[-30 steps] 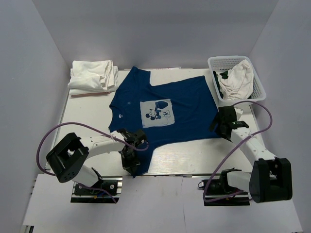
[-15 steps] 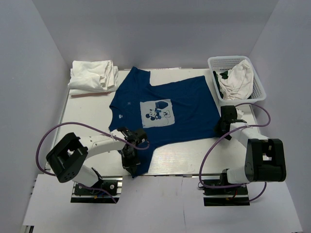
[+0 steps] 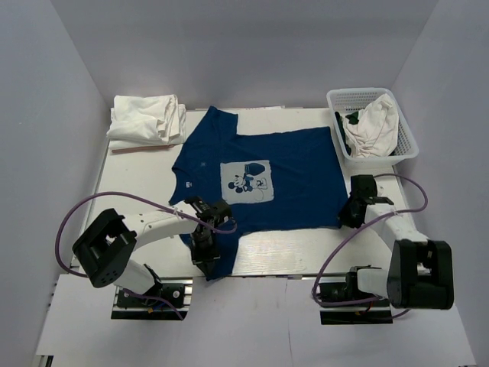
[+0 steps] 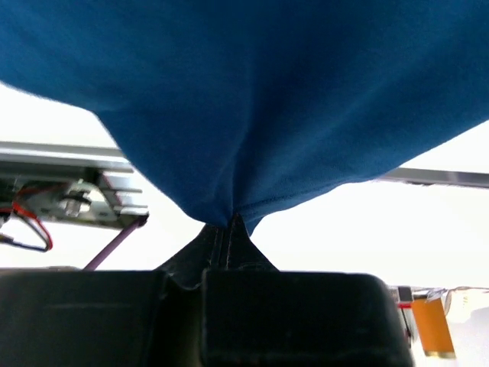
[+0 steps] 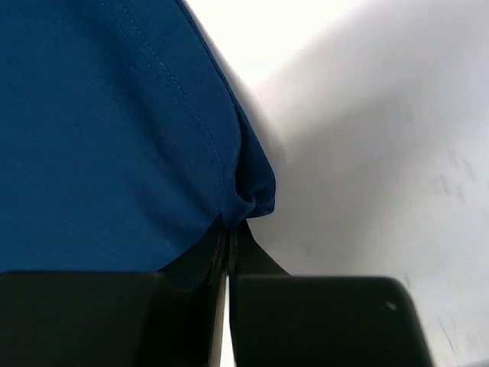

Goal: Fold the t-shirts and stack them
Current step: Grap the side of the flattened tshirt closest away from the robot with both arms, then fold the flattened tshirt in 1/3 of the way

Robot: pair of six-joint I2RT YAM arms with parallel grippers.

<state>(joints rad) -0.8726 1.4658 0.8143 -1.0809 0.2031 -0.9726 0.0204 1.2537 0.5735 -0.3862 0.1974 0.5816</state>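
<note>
The white table [image 3: 306,248] carries the navy t-shirt [image 3: 290,164] spread flat at its centre, chest up, collar toward 9 o'clock and hem toward 3 o'clock. Its pale square cartoon print [image 3: 248,178] shows a cartoon figure, but no lettering can be read there or anywhere else. At 10 o'clock lies a folded pile of white t-shirts [image 3: 145,120]. At 2 o'clock the lattice basket [image 3: 340,98] holds a crumpled white tee [image 3: 374,126].

At 7 o'clock the left gripper [image 4: 229,229] has its jaws pressed together on a bunched point of navy cloth. At 4 o'clock the right gripper [image 5: 229,237] pinches the stitched hem corner. Since half a second ago the right gripper has drawn toward 6 o'clock, and the hem now lies straighter. The left gripper has hardly moved.
</note>
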